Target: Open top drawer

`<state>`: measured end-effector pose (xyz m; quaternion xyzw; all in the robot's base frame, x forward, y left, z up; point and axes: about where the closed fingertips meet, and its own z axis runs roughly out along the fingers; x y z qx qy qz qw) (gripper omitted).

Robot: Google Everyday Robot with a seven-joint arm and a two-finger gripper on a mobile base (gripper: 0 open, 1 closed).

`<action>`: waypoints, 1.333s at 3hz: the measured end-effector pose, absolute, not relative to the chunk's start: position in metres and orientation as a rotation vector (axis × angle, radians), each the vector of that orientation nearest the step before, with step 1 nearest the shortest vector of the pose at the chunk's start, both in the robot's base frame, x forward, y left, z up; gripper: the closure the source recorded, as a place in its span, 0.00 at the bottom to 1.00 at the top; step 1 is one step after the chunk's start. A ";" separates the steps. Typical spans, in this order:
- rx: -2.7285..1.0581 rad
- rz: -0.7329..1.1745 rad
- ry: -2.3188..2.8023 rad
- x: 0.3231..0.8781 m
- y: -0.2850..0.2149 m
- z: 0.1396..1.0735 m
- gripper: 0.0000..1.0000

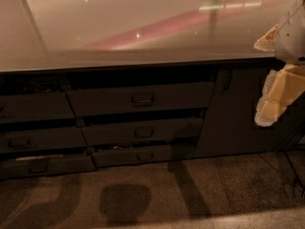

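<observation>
The top drawer is the widest dark grey front in the middle column, just under the countertop. A small rectangular pull handle sits at its centre. A dark gap runs along above the front. My gripper is at the far right edge of the camera view, pale yellow below a white arm part, hanging in front of the cabinet door. It is well to the right of the drawer's handle and touches nothing.
Two shorter drawer fronts lie below the top drawer. Another column of drawers stands to the left. A tall cabinet door with a bar handle is on the right. The glossy countertop overhangs everything, above speckled floor.
</observation>
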<state>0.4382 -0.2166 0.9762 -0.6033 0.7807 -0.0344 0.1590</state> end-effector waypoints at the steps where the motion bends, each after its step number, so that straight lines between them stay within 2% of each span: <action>1: -1.725 -0.098 2.232 0.438 -0.217 0.976 0.00; 2: -1.691 0.055 2.215 0.447 -0.224 0.962 0.00; 3: -1.647 0.348 2.147 0.468 -0.245 0.932 0.00; 4: -1.614 0.500 2.107 0.488 -0.232 0.909 0.00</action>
